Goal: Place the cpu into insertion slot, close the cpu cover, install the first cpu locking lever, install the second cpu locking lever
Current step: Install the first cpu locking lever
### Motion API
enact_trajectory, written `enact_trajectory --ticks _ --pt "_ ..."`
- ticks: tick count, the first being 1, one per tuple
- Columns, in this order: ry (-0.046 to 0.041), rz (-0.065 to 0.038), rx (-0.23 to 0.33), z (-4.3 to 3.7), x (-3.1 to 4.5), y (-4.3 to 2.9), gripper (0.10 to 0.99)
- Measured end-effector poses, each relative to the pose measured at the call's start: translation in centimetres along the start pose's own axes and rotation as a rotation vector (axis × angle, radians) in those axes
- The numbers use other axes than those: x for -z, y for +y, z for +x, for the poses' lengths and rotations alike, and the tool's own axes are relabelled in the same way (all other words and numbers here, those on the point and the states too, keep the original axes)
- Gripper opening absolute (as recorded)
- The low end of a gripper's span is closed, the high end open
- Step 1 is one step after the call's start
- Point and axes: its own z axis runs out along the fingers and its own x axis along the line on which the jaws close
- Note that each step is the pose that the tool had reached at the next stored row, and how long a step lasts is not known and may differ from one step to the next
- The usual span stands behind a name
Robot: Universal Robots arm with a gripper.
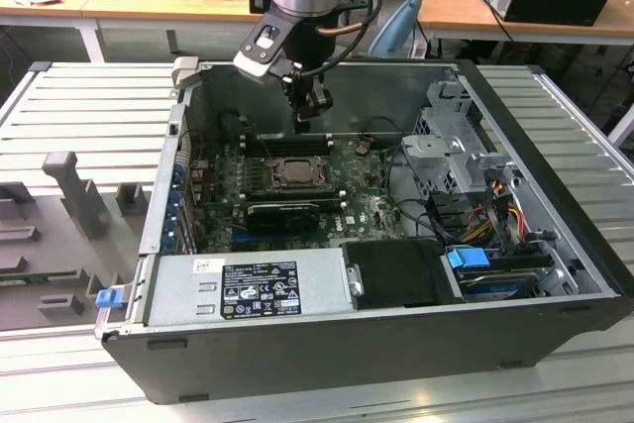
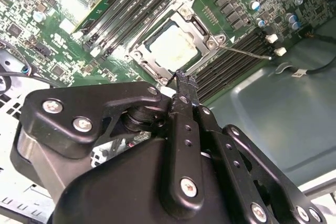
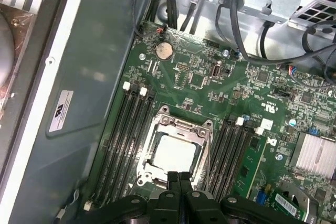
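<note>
The cpu (image 3: pixel 175 153) lies pale and flat in the insertion slot (image 3: pixel 152 167) on the green board. The silvery cpu cover (image 3: pixel 181 124) lies down around it, the chip showing through its window. In the second wrist view the cpu (image 2: pixel 173 45) sits inside the cover (image 2: pixel 197 27), and a thin locking lever (image 2: pixel 247 52) juts from one socket corner over the memory slots. My gripper (image 1: pixel 312 111) hangs above the socket's (image 1: pixel 294 171) far side. Its black fingers (image 3: pixel 178 179) are shut together with nothing between them, the tips (image 2: pixel 185 80) near the socket's edge.
The open computer case (image 1: pixel 327 344) lies on a slatted table. Black memory slots (image 3: pixel 123 140) flank the socket. A power supply (image 1: pixel 248 289) is at the front, and a drive cage (image 1: pixel 451 151) with cables (image 1: pixel 490 205) lies at the exterior view's right. A grey fixture (image 1: pixel 69 185) stands outside.
</note>
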Motion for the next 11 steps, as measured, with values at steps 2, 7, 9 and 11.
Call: enact_trajectory --ticks 2,7,9,11 --pt "0.0002 0.0 0.014 0.0 0.0 0.0 0.106" --pt "0.0002 0.002 0.046 0.0 0.0 0.0 0.106" --pt "0.0003 0.002 0.055 0.0 0.0 0.0 0.106" --pt "0.0005 0.002 0.064 0.0 0.0 0.0 0.106"
